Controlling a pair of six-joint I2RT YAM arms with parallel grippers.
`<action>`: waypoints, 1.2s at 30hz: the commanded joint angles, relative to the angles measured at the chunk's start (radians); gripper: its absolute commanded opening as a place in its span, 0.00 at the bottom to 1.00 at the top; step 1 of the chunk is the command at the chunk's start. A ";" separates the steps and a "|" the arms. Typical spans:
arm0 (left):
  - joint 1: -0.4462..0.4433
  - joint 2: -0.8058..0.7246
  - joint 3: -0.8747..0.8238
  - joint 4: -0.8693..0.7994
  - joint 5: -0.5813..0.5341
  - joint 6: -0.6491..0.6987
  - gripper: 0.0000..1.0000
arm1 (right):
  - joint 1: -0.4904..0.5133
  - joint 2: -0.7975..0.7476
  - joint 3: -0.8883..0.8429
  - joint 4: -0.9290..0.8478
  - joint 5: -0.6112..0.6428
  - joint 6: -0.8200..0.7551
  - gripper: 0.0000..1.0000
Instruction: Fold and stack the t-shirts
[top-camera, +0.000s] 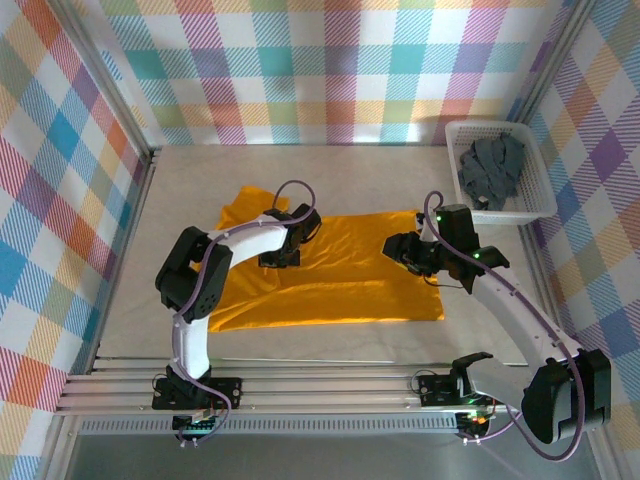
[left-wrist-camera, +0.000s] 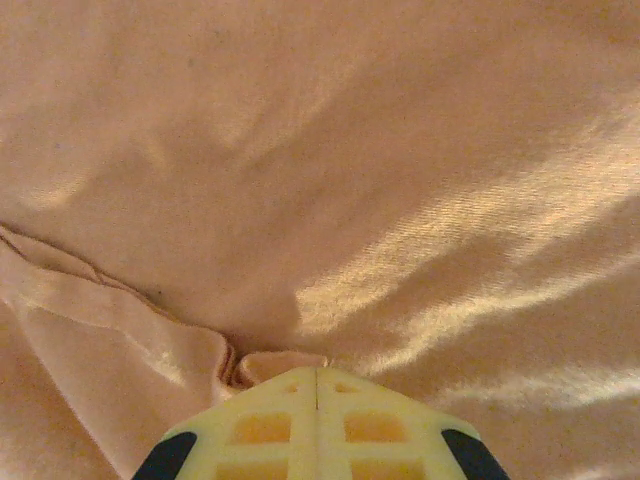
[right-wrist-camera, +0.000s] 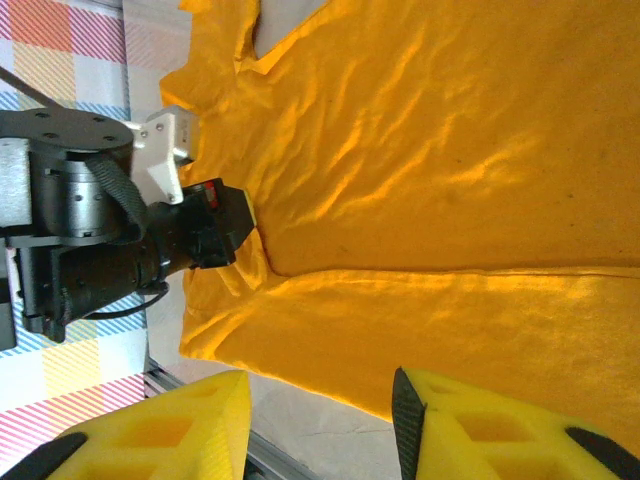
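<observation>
The orange shirt (top-camera: 330, 270) lies spread nearly flat on the table (top-camera: 380, 170), under both grippers. Its cloth is smooth with shallow ripples, and one corner is bunched up beyond and to the left of the left gripper (top-camera: 280, 258). The grey shirt (top-camera: 490, 168) sits crumpled in the basket (top-camera: 545, 195), well behind and to the right of the right gripper (top-camera: 397, 248), apart from the orange one.

Bare table rings the orange shirt. The widest strips are at its left and right sides. A narrower strip runs in front, between the shirt's near edge and the rail. The shirt's right edge lies just under the right gripper. Past it is open table up to the basket.

In the left wrist view the left gripper (left-wrist-camera: 317, 372) has its 2 fingers pressed together with no gap, clenched on a small pucker of orange cloth at the tips. A creased ridge runs off to its left. From the right wrist the left gripper (right-wrist-camera: 238, 225) stands tip-down on the shirt, with creases spreading from it.

The right gripper (right-wrist-camera: 320, 400) is released — its 2 fingers (right-wrist-camera: 190, 430) stand apart. Between them are only the shirt's edge and a strip of table below. Its tips are well above the cloth.
</observation>
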 joint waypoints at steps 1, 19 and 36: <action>-0.022 -0.086 0.006 0.000 0.002 0.029 0.00 | 0.005 -0.001 -0.015 0.023 -0.010 0.013 0.42; -0.092 -0.062 0.011 0.036 0.054 0.109 0.00 | 0.006 0.020 -0.005 0.016 -0.013 0.012 0.42; -0.122 -0.056 0.011 0.082 0.087 0.161 0.00 | 0.005 0.032 -0.014 0.008 0.007 0.014 0.42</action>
